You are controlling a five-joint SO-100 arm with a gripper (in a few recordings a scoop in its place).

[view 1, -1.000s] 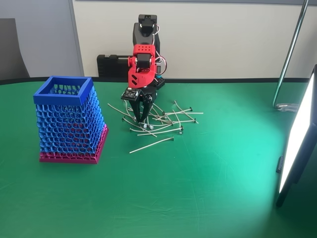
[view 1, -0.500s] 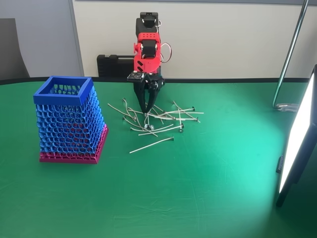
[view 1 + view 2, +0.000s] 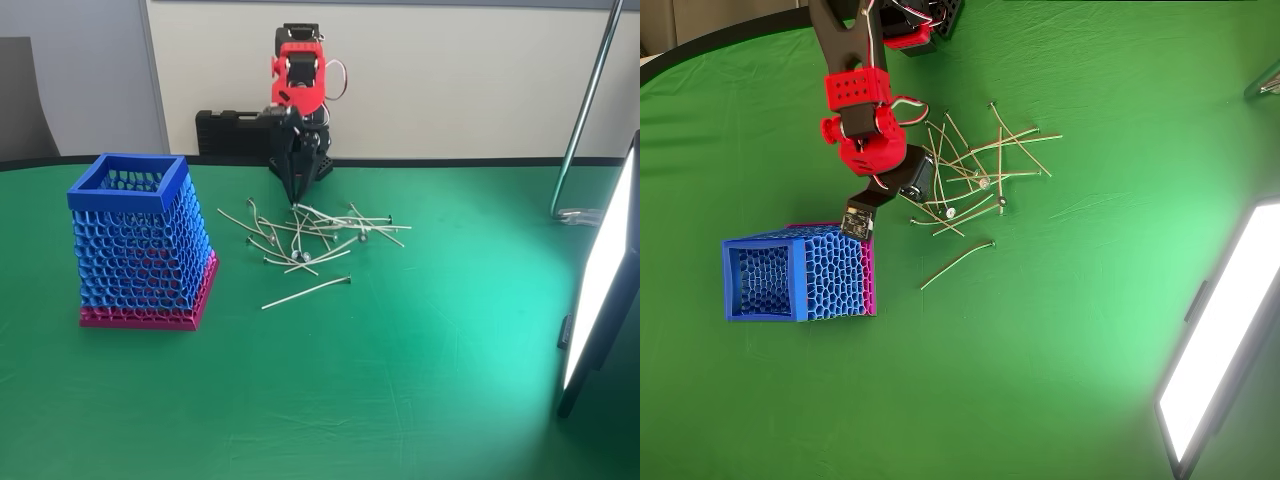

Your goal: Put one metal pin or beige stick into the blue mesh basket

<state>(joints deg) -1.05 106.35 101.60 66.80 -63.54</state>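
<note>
Compared with a second ago, the gripper (image 3: 295, 196) sits higher and further back: it was down among the pins (image 3: 320, 240) then, and now its tips hover just above the rear edge of the heap. Its fingers point down at a slant and lie close together, nearly closed. A thin pale line seems to run from the tips down into the pile in the fixed view, but whether a pin is actually pinched there is too fine to tell.

The step in hand looks like the lift after a grasp attempt. If a pin is held, the next move is a carry left in the fixed view to the blue mesh basket (image 3: 128, 182), high enough to clear its rim, then a release over the opening. If nothing is held, another descent into the pile is needed.

The basket stands upright on the green table (image 3: 400, 380), well apart from the pins, long axis vertical and open mouth up. One pin (image 3: 306, 291) lies alone nearer the camera, slanting up to the right; the others cross each other at mixed angles.
</note>
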